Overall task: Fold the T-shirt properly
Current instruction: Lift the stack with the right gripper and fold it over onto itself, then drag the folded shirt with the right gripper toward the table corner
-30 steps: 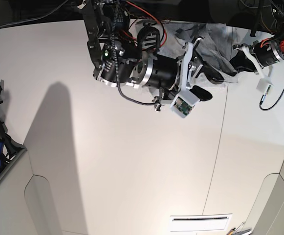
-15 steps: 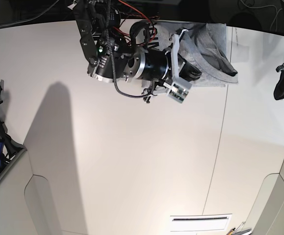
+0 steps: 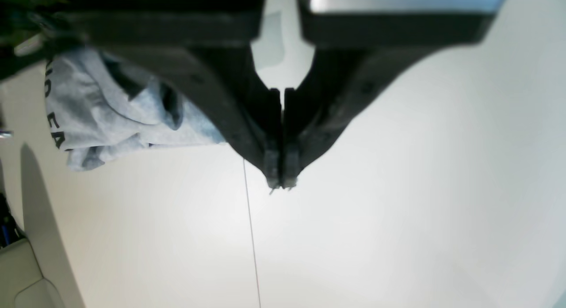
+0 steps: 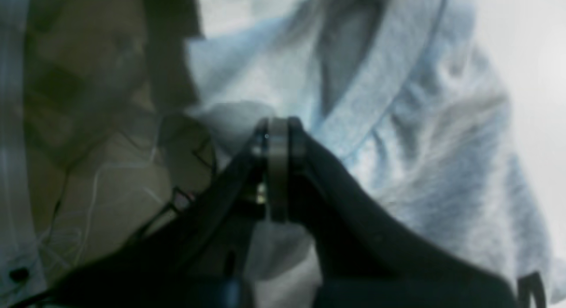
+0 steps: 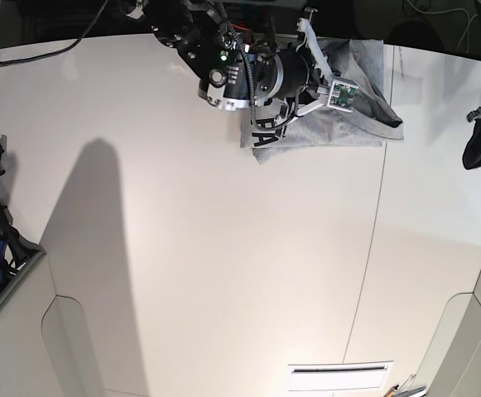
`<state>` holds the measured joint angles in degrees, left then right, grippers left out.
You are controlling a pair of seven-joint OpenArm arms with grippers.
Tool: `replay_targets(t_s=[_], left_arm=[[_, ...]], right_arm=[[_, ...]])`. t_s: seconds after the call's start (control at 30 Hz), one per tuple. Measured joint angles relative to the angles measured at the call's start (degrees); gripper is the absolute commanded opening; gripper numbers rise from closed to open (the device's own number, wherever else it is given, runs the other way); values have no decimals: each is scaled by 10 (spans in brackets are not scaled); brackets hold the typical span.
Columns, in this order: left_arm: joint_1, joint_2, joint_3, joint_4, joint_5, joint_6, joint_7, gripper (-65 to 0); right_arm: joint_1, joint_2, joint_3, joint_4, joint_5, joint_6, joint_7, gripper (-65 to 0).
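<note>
T-shirt bunched in crumpled heap at far edge of table, lettering partly showing. Right gripper over heap, jaws pressed together, seemingly pinching cloth fold; blur prevents certainty. Left gripper well clear of shirt, jaws closed on nothing. Risk: thin pinch slips when lifting, or catches several layers, dragging whole heap off table edge.
</note>
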<state>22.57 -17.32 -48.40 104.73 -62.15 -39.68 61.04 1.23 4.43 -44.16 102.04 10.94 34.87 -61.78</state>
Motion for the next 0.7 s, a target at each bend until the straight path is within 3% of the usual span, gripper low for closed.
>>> replay_targets(t_s=[0.3,0.43,0.53,0.7], left_arm=[[4,3,0,0,-1,0,0,-650],[4,3,0,0,-1,0,0,-650],[4,3,0,0,-1,0,0,-650],[4,3,0,0,-2,0,0,-650]], right_arm=[[63,-5,0,-179,34,2,76,-650],[67,-13,13,-234,63,-17,98,-650],[61,-18,40,-244,79,-71,106,-650],[32,-60,144,-244,43,-157,107,-650]])
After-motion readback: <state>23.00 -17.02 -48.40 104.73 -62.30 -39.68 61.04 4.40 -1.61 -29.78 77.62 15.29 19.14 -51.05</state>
